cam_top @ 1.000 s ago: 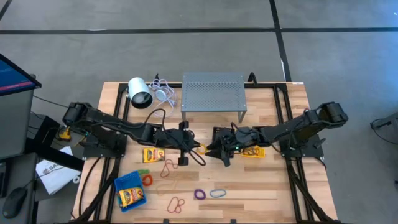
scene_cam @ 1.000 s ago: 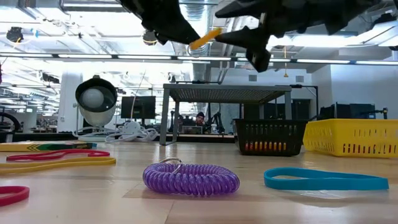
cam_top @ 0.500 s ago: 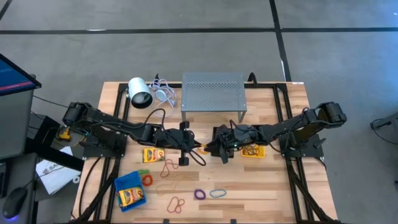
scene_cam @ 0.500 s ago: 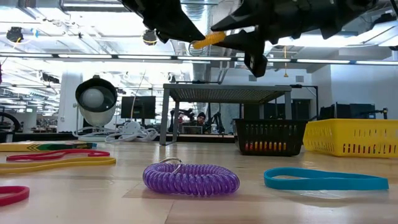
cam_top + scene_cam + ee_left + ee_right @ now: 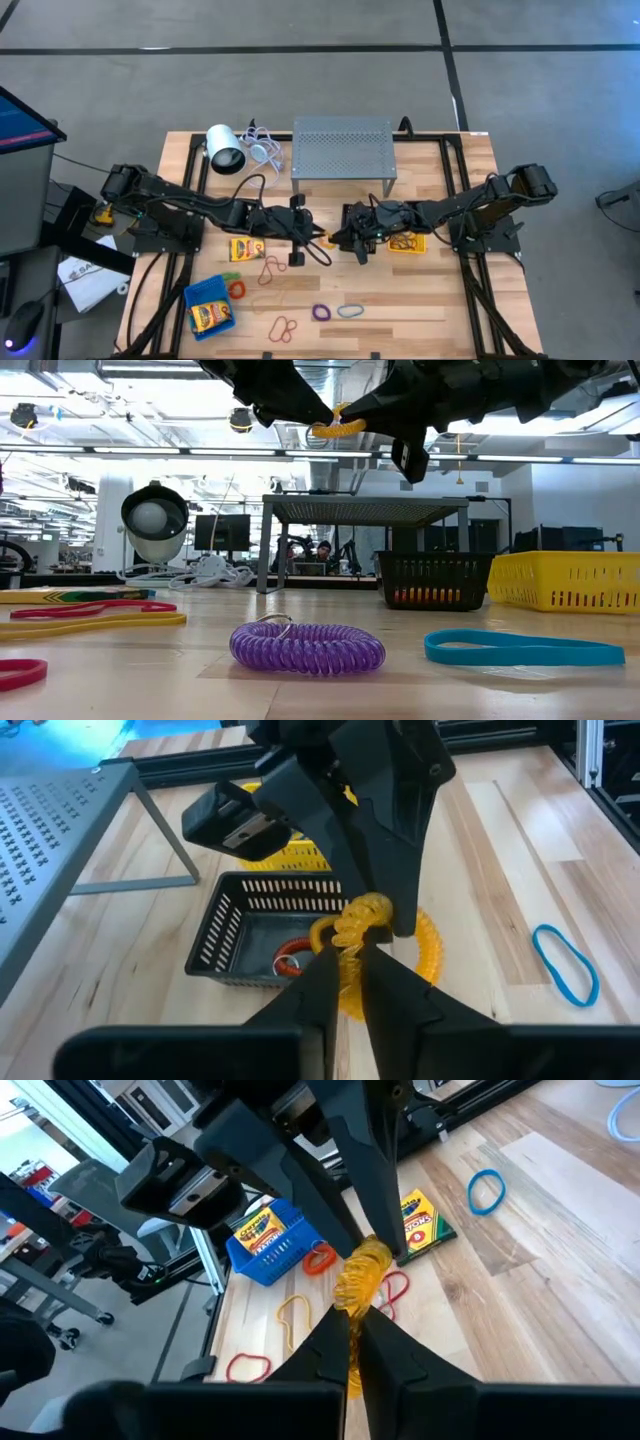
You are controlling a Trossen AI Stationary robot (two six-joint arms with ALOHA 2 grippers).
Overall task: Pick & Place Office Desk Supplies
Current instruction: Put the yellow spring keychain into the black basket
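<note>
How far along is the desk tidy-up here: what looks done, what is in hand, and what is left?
Done: one crayon box lies in the blue bin, and the black bin holds something red. In hand: a yellow coil band is pinched in mid-air between the left gripper and right gripper, a handover. Left: the second crayon box, the purple coil, the pale blue band and other loose bands.

both grippers met tip to tip above mid-table, blocking the centre. the grey stand walled the far edge, the black bin and yellow bin sat beneath the right arm. bare wood lay open by the near right corner.
</note>
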